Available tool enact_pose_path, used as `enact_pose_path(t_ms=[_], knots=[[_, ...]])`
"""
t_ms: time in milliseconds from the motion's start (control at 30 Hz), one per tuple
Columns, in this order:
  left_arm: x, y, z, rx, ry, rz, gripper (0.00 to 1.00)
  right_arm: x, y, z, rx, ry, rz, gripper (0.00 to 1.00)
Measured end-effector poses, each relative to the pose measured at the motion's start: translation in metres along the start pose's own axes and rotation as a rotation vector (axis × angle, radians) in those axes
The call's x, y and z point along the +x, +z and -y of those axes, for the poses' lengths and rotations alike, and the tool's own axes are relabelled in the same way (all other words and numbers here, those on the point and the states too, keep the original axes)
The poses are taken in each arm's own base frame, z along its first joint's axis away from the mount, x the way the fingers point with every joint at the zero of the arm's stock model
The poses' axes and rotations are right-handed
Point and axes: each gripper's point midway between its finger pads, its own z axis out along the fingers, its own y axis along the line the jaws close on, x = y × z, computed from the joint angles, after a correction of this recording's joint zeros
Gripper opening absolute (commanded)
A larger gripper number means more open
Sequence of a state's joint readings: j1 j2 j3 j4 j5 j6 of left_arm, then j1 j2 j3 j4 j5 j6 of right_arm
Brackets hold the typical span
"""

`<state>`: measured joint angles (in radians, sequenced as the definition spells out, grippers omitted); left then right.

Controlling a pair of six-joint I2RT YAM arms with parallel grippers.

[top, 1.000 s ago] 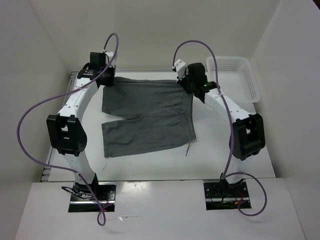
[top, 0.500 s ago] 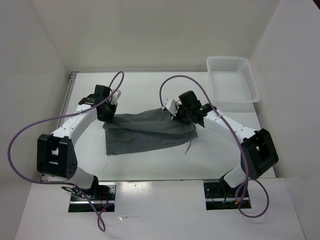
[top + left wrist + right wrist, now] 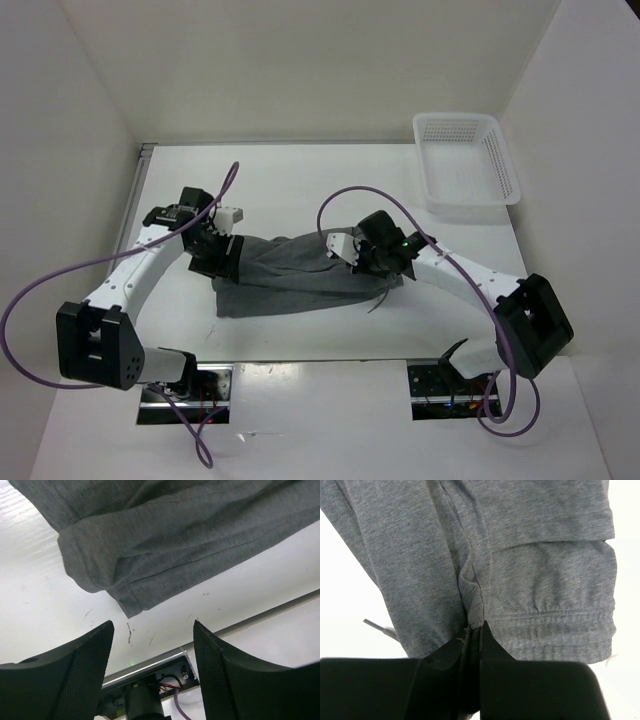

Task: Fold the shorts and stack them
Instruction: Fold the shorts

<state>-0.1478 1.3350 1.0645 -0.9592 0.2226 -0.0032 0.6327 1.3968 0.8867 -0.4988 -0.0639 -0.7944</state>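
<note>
The grey shorts [image 3: 295, 275] lie folded over on themselves in the middle of the table, forming a long band. My left gripper [image 3: 218, 262] hovers at their left end. In the left wrist view it [image 3: 152, 626] stands open with only bare table between its fingers [image 3: 75, 680], and the shorts' folded corner [image 3: 150, 555] lies just beyond the tips. My right gripper [image 3: 368, 262] is at the right end, shut on a pinched fold of the shorts [image 3: 530, 555], as the right wrist view [image 3: 475, 630] shows. A thin drawstring [image 3: 377, 298] trails from the right end.
A white perforated basket [image 3: 468, 160] sits at the far right corner. White walls close in the table on three sides. The arm bases [image 3: 185, 385] and purple cables are at the near edge, and the left base shows in the left wrist view [image 3: 145, 700].
Both grippers drew the shorts' far edge toward the near side, folding them over. The left gripper then opened and let go, while the right stays shut on the fabric.
</note>
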Motion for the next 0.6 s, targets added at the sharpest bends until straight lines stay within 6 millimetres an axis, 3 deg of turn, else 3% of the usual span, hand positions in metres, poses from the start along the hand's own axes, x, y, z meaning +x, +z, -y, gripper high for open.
enact_pose_path(t_ms=[100, 300, 467, 600], knots=[[-0.001, 0.007, -0.006, -0.025, -0.004, -0.017, 0.7, 0.003, 0.0, -0.002, -0.003, -0.005, -0.003, 0.0], [-0.012, 0.041, -0.046, -0.154, -0.036, -0.082, 0.7, 0.002, 0.0, -0.002, -0.001, -0.011, -0.001, 0.0], [-0.045, 0.039, -0.056, -0.189, -0.031, 0.0, 0.62, 0.002, 0.0, -0.002, -0.001, -0.011, -0.001, 0.0], [-0.048, 0.042, -0.054, -0.162, -0.039, -0.014, 0.59, 0.003, 0.0, -0.001, 0.0, -0.011, -0.002, 0.0]])
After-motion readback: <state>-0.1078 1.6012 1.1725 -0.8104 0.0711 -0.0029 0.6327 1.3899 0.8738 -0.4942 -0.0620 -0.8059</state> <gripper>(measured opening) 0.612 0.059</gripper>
